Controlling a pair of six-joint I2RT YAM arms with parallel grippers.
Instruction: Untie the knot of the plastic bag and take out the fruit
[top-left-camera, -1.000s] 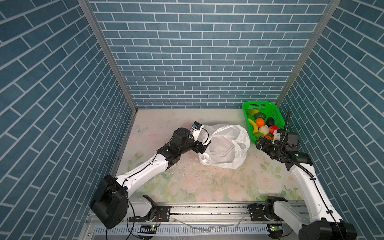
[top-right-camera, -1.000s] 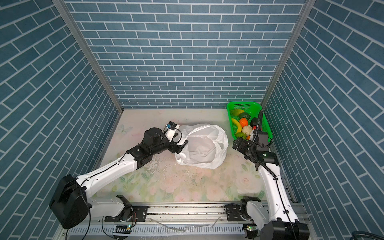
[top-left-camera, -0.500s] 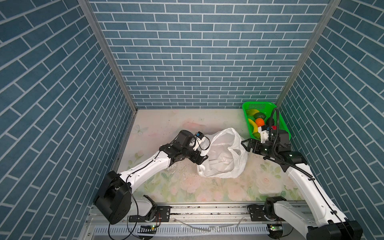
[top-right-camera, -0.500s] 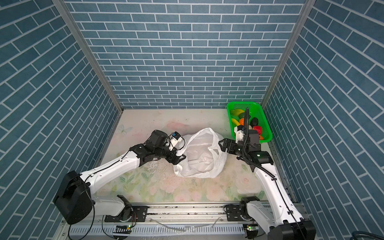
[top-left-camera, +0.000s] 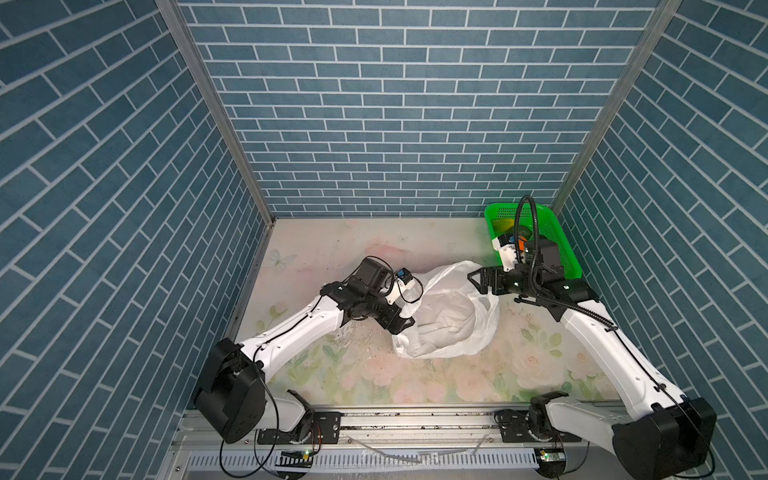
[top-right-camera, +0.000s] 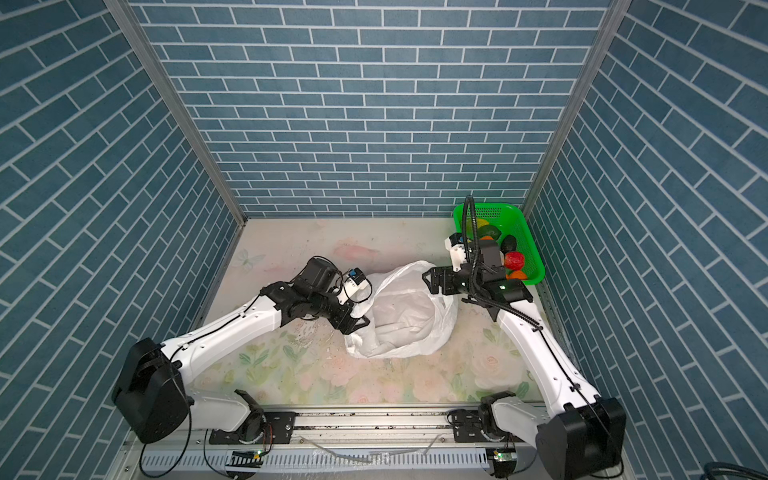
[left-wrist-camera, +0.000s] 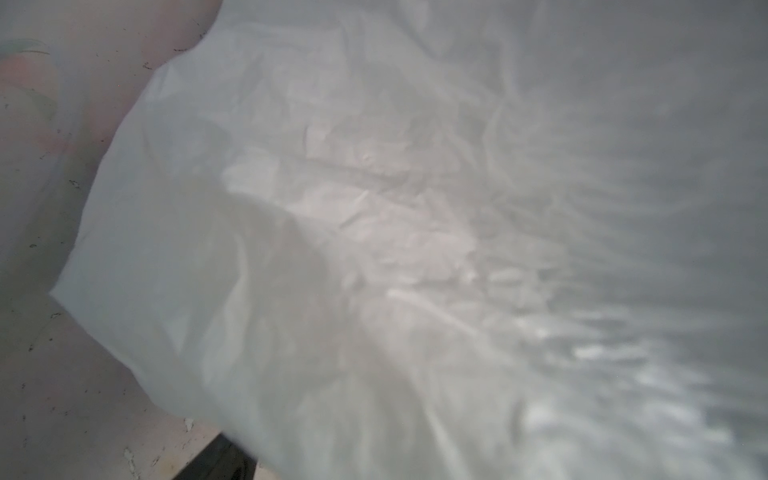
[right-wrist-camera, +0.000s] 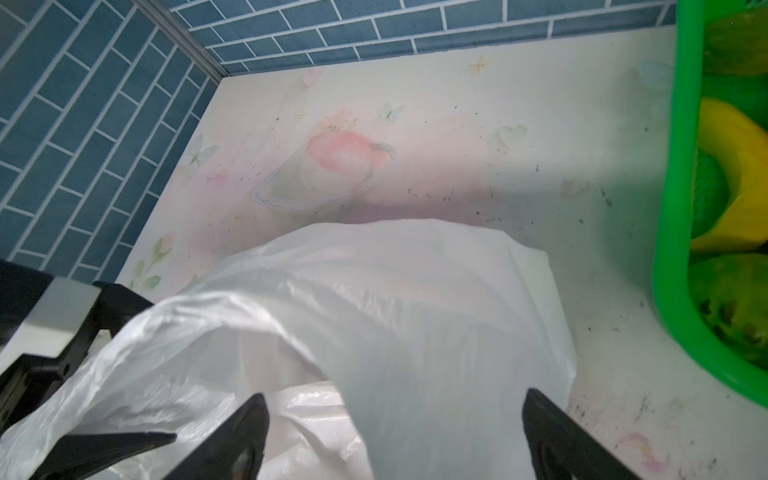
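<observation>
The white plastic bag (top-left-camera: 451, 316) (top-right-camera: 409, 320) lies crumpled mid-table, its mouth gaping upward. Its knot is out of view. My left gripper (top-left-camera: 401, 326) (top-right-camera: 354, 324) sits at the bag's left edge. Film covers the left wrist view (left-wrist-camera: 374, 249), where only one dark finger (left-wrist-camera: 220, 461) shows. My right gripper (top-left-camera: 478, 282) (top-right-camera: 432, 280) (right-wrist-camera: 395, 436) is open at the bag's upper right rim, and loose film (right-wrist-camera: 415, 332) hangs between its spread fingers. Fruit lies in the green basket: a red one (top-right-camera: 514, 260), an orange one (top-right-camera: 516, 274), a dark one (top-right-camera: 509, 243) and a yellow one (right-wrist-camera: 744, 166).
The green basket (top-left-camera: 500, 206) (top-right-camera: 486, 205) (right-wrist-camera: 673, 208) stands in the back right corner, right behind the right wrist. Blue brick walls close three sides. The flowered table top (top-left-camera: 332, 249) runs bare behind and in front of the bag.
The right arm swung left from the basket to the bag's upper right rim. The left gripper slid toward the front along the bag's left side, and the bag's mouth gapes wider.
</observation>
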